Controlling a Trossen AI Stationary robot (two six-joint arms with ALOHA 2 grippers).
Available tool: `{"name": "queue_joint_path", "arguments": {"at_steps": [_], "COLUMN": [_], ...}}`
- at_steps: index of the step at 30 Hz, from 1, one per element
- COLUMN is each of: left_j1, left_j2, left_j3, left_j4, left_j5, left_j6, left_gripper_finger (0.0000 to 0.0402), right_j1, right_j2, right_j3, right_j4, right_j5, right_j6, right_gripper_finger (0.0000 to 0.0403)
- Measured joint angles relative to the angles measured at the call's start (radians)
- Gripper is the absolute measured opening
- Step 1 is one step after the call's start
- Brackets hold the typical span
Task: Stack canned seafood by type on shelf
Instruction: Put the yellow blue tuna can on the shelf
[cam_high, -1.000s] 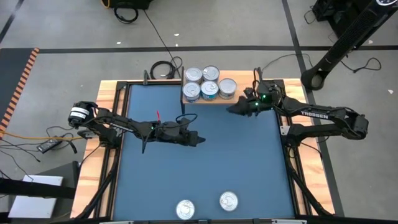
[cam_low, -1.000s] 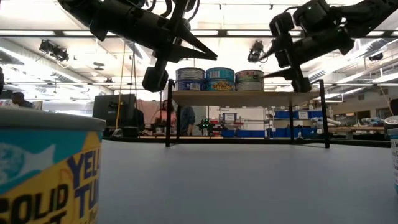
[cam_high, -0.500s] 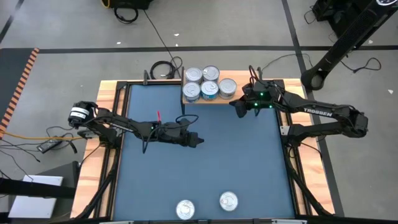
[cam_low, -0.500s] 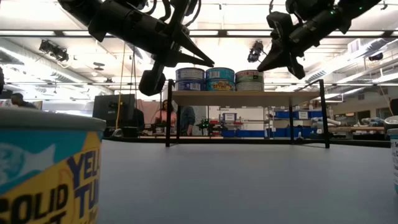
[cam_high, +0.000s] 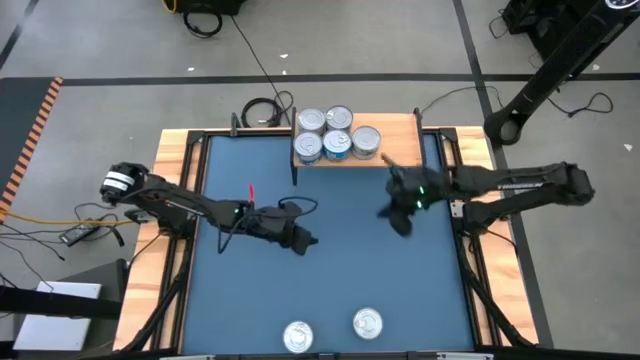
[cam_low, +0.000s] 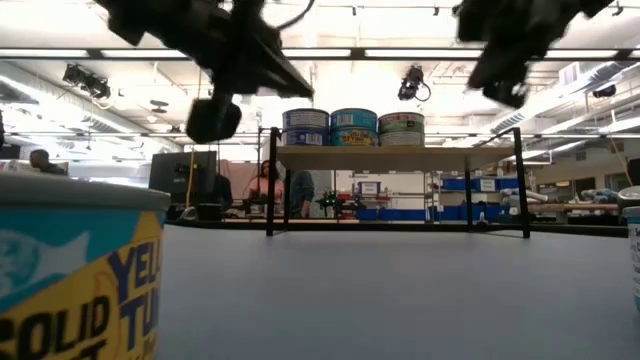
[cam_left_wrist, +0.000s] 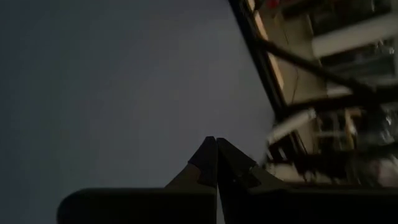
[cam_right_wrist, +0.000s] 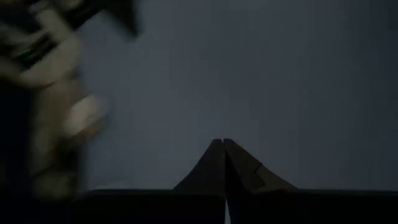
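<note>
A: Canned seafood (cam_high: 334, 133), high view: more than five tins sit on the shelf (cam_high: 400, 140) at the far edge, two more tins (cam_high: 333, 330) at the near edge. Both grippers hang over bare blue table (cam_high: 340, 280), well apart from every tin.

B: Low view: a tin label fills the near left corner, arms above.

A: Left wrist: left gripper (cam_left_wrist: 216, 163), fingers pressed together, empty.

B: Right wrist: right gripper (cam_right_wrist: 224, 163), same, nothing pinched.
</note>
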Motion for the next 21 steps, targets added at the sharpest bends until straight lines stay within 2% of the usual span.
{"name": "queue_joint_path", "arguments": {"at_steps": [4, 7, 13, 17, 21], "left_j1": [-0.054, -0.108, -0.207, -0.261, -0.295], "left_j2": [-0.022, -0.022, -0.021, -0.021, -0.021], "left_j3": [0.0, 0.0, 0.0, 0.0, 0.0], "left_j4": [-0.001, 0.031, 0.07, 0.069, 0.071], "left_j5": [0.107, 0.16, 0.137, 0.114, 0.092], "left_j6": [-0.02, -0.026, -0.023, -0.016, 0.002], "left_gripper_finger": [0.0002, 0.0002, 0.0004, 0.0004, 0.0004], "right_j1": [0.223, 0.372, 0.605, 0.708, 0.771], "right_j2": [-0.012, 0.004, 0.083, 0.205, 0.363], "right_j3": [0.0, -0.022, -0.093, -0.104, -0.104], "right_j4": [0.003, 0.058, 0.261, 0.316, 0.522], "right_j5": [-0.007, 0.059, 0.298, 0.335, 0.337], "right_j6": [0.196, 0.321, 0.55, 0.653, 0.723], "right_gripper_finger": [0.0, 0.0, 0.0, 0.0, 0.0]}}
